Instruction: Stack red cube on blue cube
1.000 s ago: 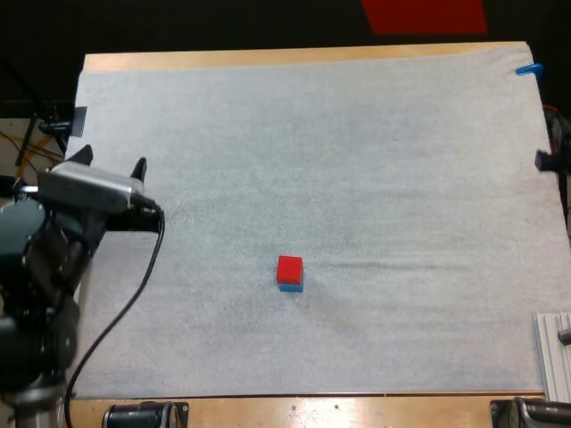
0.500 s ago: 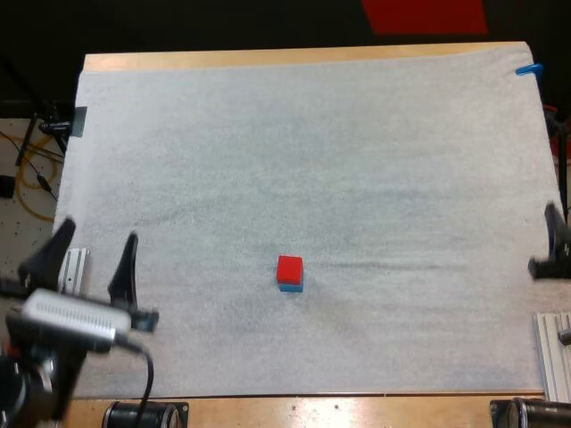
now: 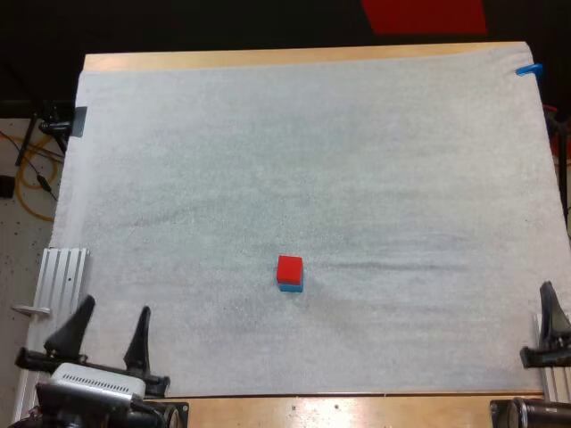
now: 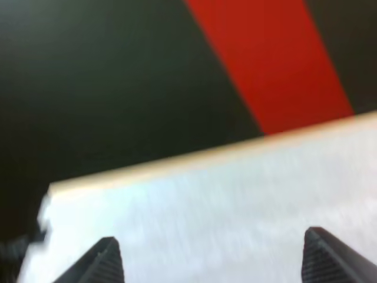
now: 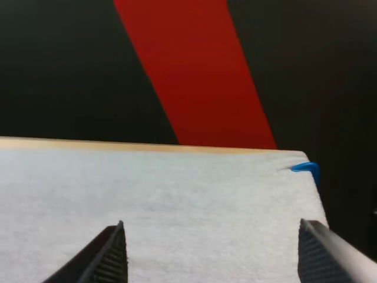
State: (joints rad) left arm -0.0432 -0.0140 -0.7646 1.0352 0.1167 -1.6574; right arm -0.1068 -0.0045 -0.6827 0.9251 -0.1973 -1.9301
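- white mat is bright and evenly lit, zero glare
- hardly any shadows, so soft overhead light
- past the table far edge it's pitch dark

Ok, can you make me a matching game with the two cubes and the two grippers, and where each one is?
Things:
1. red cube
2. blue cube
3. left gripper
4. right gripper

Places:
A. at the bottom of the stack, resting on the white mat
B. open, by the mat's near left corner
C. on top of the other cube
D. open, by the mat's near right corner

Right pairs: 1-C, 2-A, 3-B, 4-D.
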